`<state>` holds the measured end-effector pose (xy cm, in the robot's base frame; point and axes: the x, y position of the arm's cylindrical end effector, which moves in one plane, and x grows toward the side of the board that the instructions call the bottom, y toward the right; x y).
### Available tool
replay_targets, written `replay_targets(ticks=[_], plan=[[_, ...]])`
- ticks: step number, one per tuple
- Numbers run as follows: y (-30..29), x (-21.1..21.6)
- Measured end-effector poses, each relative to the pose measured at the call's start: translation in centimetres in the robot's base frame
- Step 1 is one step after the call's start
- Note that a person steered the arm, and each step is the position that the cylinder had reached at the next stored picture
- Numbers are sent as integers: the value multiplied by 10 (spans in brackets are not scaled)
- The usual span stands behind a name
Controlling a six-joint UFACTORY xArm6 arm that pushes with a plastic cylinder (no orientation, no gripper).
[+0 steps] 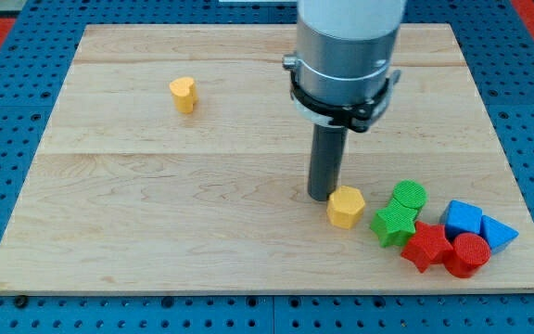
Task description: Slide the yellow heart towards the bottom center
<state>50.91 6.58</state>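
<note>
The yellow heart [184, 94] stands alone on the wooden counter [156, 223] toward the view's upper left, well apart from every other block. My tip [320, 197] rests on the counter right of centre, far from the heart, just beside the upper-left edge of a yellow hexagon [346, 207]; whether they touch cannot be told. There is no pincer on this arm, only the dark rod under a grey cylinder [346, 56]. To the view's right of the hexagon sits a tight cluster: a green cylinder [408, 196] above a green star [395, 224], a red star [425, 246] and a red cylinder [469, 254] below, and a blue cube [463, 219] with a blue triangle [497, 231] at the far right.
</note>
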Motion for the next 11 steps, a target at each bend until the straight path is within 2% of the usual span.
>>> replay_targets(ticks=[1, 2, 4, 5, 6, 7, 8, 10, 11], plan=[[25, 9], [9, -1], [-179, -67], [-264, -121], [-274, -171], [-247, -182], [-223, -172], [-121, -164], [-81, -145]])
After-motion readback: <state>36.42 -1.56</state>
